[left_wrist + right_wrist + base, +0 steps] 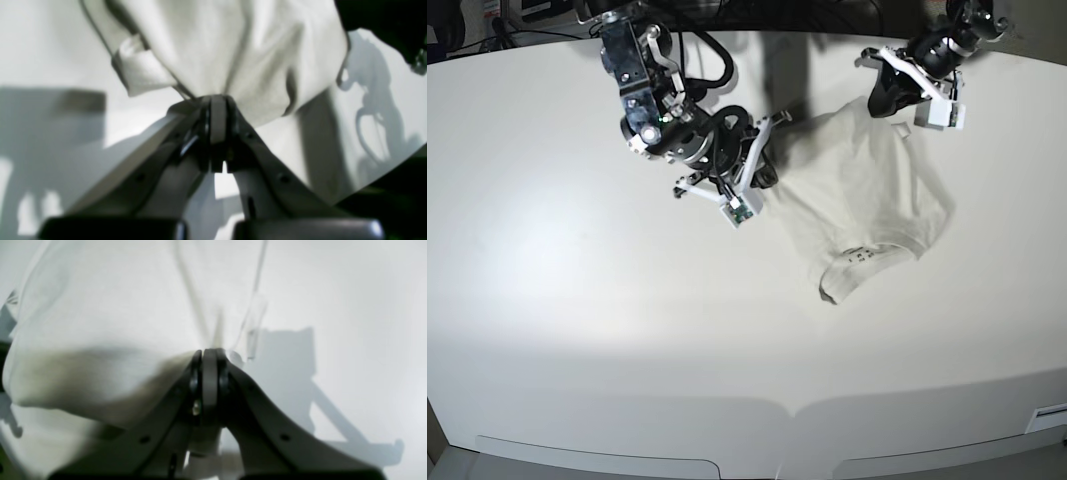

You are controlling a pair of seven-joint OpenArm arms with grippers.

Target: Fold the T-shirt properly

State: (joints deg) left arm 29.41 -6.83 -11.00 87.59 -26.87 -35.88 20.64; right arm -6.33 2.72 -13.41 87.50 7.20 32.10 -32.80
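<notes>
right claw (pixel 209 355) clamped on t-shirt (pixel 100 333)

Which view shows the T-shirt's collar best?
The base view: the T-shirt's collar lies whole toward the table's front. The wrist views show only bunched cloth at each shut gripper.

My base view looks down over the whole table (pixel 577 330); both wrist views sit close behind their jaws, sharing the T-shirt (pixel 867 200).

L gripper (pixel 218 100) & R gripper (pixel 209 353) both clamped on cloth — arms at 1 and 11 o'clock.
</notes>
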